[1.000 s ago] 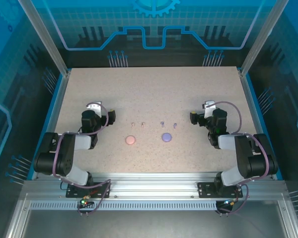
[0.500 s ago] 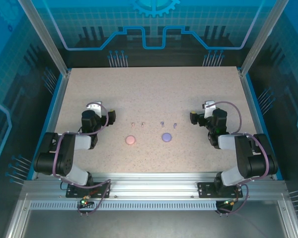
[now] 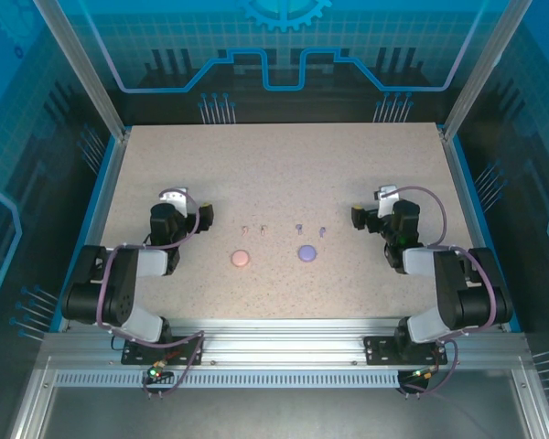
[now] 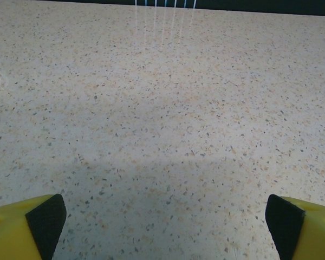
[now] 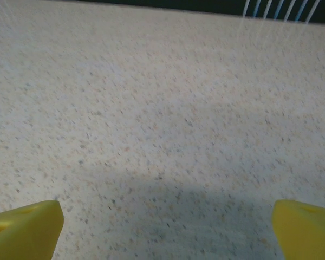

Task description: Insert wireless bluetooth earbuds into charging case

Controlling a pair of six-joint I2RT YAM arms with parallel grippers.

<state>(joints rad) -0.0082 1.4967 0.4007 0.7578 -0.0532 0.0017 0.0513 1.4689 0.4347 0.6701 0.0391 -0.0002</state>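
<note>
While the arms flank mid-frame, I note left end effector [image 4: 165, 216] and right end effector [image 5: 165, 222] spread, empty; earbuds [image 3: 263, 230] lie centre-frame on the desk [image 3: 284, 165], just above their round cases [image 3: 241, 259], likely reachable by either.

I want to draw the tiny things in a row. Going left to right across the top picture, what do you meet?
The left gripper → pale earbud → second pale earbud → purple earbud → second purple earbud → right gripper.

The right tool [image 5: 166, 230] hangs with yellow fingers [image 5: 24, 227] spread wide over the speckled table [image 5: 162, 108].
</note>
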